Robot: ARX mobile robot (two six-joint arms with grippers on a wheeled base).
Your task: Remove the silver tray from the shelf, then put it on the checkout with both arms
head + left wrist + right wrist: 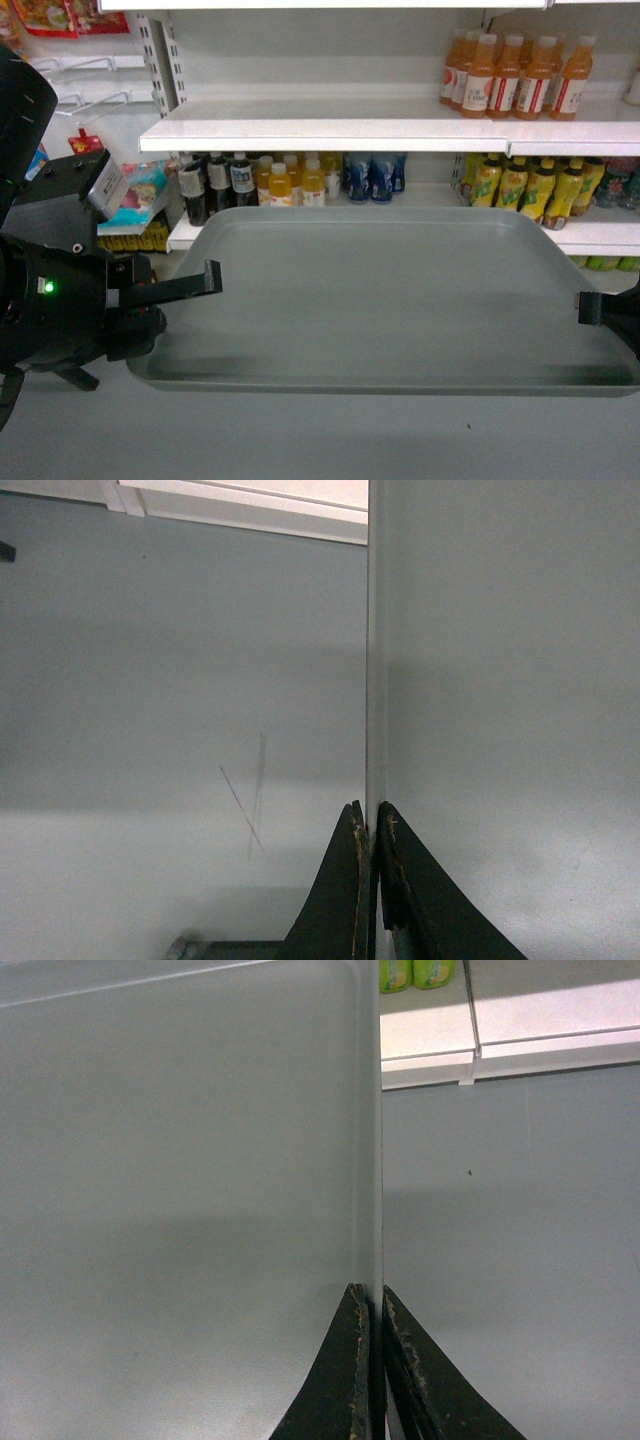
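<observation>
The silver tray (380, 290) hangs level in front of the shelf (330, 130), off its boards, with grey floor beneath it. My left gripper (205, 282) is shut on the tray's left rim, and my right gripper (590, 308) is shut on its right rim. In the left wrist view the black fingers of that gripper (372, 820) pinch the thin rim, with the tray's surface (500, 680) to the right. The right wrist view has that gripper (376, 1300) clamped on the rim, the tray's surface (180, 1160) lying to the left. The checkout is out of view.
Orange juice bottles (520, 75) stand on the upper shelf at the right. Dark, yellow and blue bottles (290, 180) line the lower shelf right behind the tray's far edge. A snack rack (130, 200) is at the left. A white shelf base (520, 1030) borders the grey floor.
</observation>
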